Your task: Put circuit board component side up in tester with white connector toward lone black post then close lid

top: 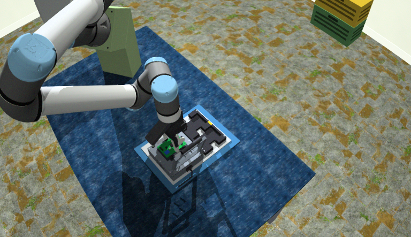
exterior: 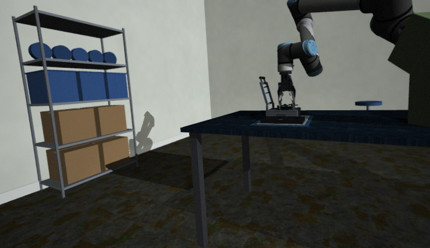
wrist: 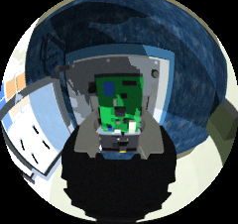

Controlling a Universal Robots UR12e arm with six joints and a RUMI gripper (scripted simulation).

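Note:
My gripper (top: 172, 143) is shut on the green circuit board (top: 166, 148) and holds it flat, component side up, low over the grey tester (top: 175, 155). In the wrist view the circuit board (wrist: 119, 104) sits between my fingers over the tester's grey bed; a white part shows at its near edge by the fingers. A black post (wrist: 155, 73) stands alone at the bed's far right corner. The tester's lid (top: 190, 154) stands open and upright beside the board, also seen in the exterior view (exterior: 266, 93). The black tray (top: 207, 130) is behind the tester.
Tester and tray rest on a white plate with a blue border (top: 186, 146) on the blue table (exterior: 304, 123). A green robot pedestal (top: 118, 40) stands at the table's back. A shelf with boxes (exterior: 75, 99) and stacked crates (top: 342, 10) stand far off.

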